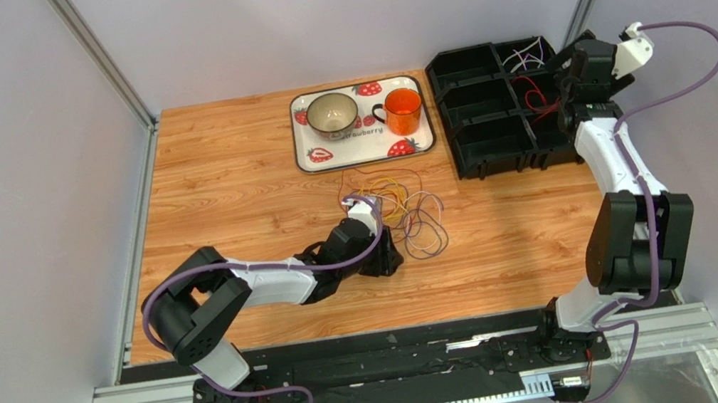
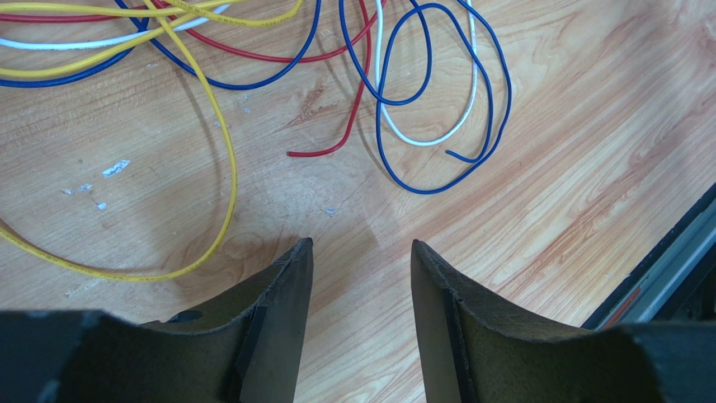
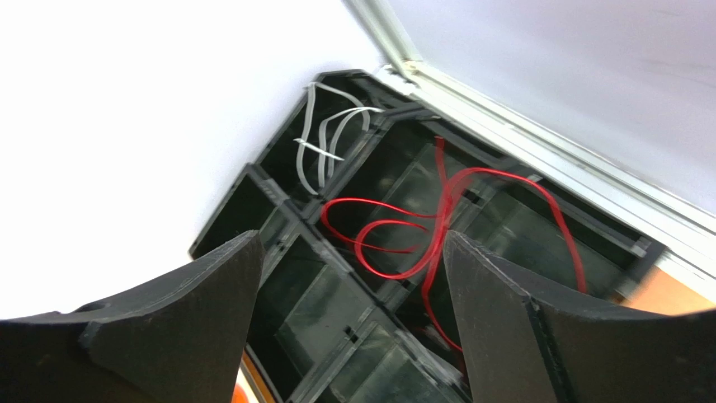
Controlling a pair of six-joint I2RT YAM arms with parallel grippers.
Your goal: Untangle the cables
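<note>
Right wrist (unlike left) shows binned red cable point(image 3: 439, 180).

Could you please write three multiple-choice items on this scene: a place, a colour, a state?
1. Where does the red cable below the right hand lie? A on the wooden table; B in the black organizer; C in the bowl.
2. What colour is the mug on the tray? A blue; B orange; C green.
3. How is the right hand? A shut on a cable; B shut, empty; C open, gripping nothing.
Answers: B, it loops inside the compartments; B, plainly orange; C, its jaws stand wide above the cable.
</note>
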